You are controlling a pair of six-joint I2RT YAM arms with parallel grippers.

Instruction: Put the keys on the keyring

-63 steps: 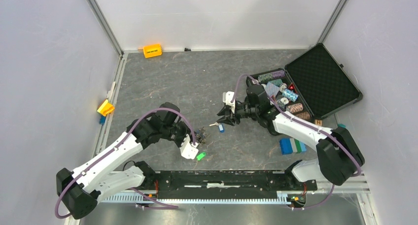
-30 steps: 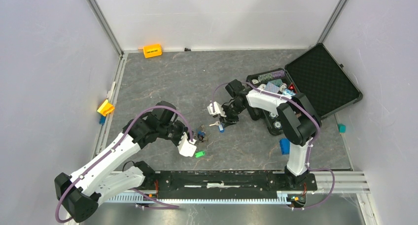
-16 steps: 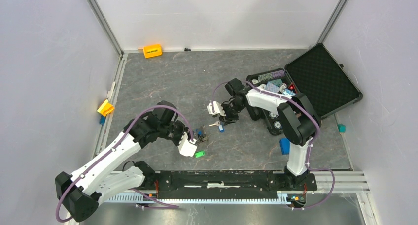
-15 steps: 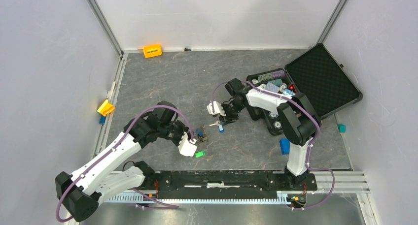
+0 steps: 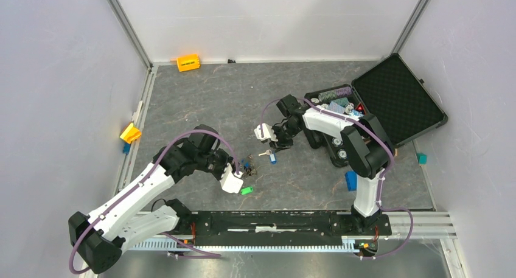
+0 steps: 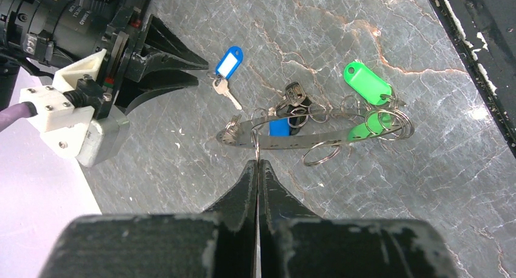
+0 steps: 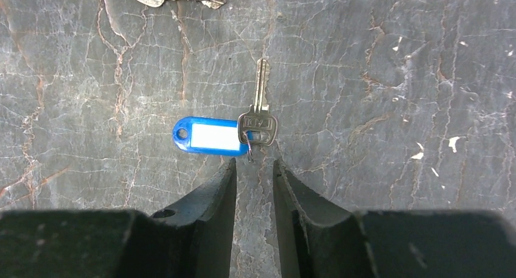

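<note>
The left end effector (image 6: 257, 168), fingers pressed together, pinched the rim of the large, thin silvery-grey metal keyring (image 6: 292, 140), which hung above the grey marbled surface (image 6: 377, 22) with a green plastic tag (image 6: 367, 84) near one end. The right end effector (image 7: 254, 170) hung slightly spread, holding nothing, just beside a small silver key with a blue oblong plastic tag (image 7: 258, 127) lying flat.

- A grey marbled table (image 5: 207, 101) carries everything.
- An orange block (image 5: 188, 62) lies at its far edge.
- An open black case (image 5: 398, 98) sits at the right.
- A blue-tagged key (image 7: 254, 131) lies flat near the middle.
- A bunch of keys (image 6: 296, 101) on a keyring (image 6: 286, 139), with a green tag (image 6: 367, 83), hangs near it.
- A blue block (image 5: 351, 180) lies right of centre.
</note>
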